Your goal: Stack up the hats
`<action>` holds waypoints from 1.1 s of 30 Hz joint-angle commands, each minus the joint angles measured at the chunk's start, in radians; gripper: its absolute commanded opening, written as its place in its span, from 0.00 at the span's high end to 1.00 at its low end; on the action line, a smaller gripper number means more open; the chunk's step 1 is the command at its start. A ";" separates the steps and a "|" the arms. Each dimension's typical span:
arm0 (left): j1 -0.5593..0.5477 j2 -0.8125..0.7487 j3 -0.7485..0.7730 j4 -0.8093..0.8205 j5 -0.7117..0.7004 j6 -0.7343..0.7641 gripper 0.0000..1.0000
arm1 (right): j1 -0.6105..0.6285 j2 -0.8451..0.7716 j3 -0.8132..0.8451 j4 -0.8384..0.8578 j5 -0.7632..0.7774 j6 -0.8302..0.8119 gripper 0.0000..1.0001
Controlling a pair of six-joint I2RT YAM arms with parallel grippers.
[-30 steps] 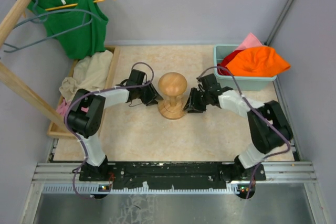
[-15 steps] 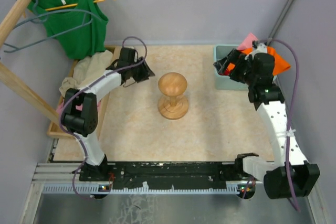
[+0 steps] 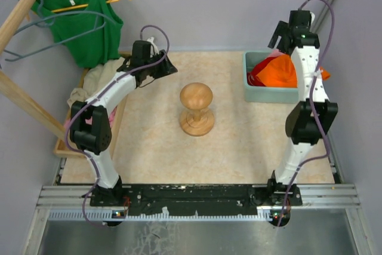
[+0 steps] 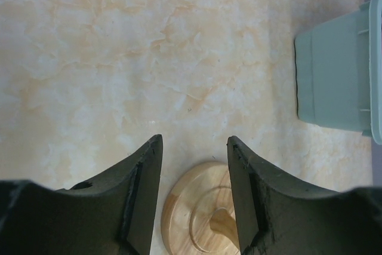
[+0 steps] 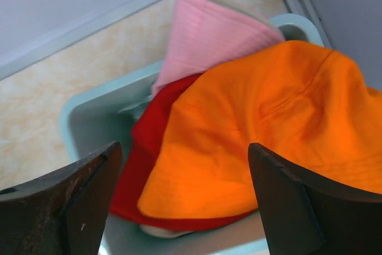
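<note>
Swinging right gripper up and back over bin, jaws spread wide, holding nothing. Sitting in bin: orange hat on top of red hat, pink hat behind. Nudging left gripper slightly farther back from stand, jaws also apart, empty.

The right end effector is hanging with fingers spread wide above the orange hat, with open air between. The red hat and pink hat are crowding beside it, and the walls of the teal bin are hemming all three in. The left end effector, also spread, is facing bare bench; the wooden stand is sitting in line with its gap.
</note>
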 commanded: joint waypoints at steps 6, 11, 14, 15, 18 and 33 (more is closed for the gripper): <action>0.062 0.020 -0.046 0.060 0.093 0.019 0.46 | -0.074 0.206 0.253 -0.142 0.100 -0.070 0.24; 0.100 0.039 -0.077 0.103 0.131 -0.009 0.46 | -0.075 0.289 0.326 -0.168 0.156 -0.106 0.26; 0.117 0.058 -0.085 0.116 0.159 -0.026 0.46 | -0.076 0.305 0.307 -0.126 0.165 -0.113 0.30; 0.122 0.064 -0.086 0.116 0.165 -0.030 0.46 | -0.076 0.315 0.310 -0.120 0.168 -0.114 0.31; 0.132 0.076 -0.088 0.117 0.174 -0.032 0.46 | -0.078 0.358 0.338 -0.127 0.171 -0.115 0.33; 0.152 0.091 -0.077 0.098 0.191 -0.040 0.46 | -0.078 0.324 0.311 -0.113 0.122 -0.117 1.00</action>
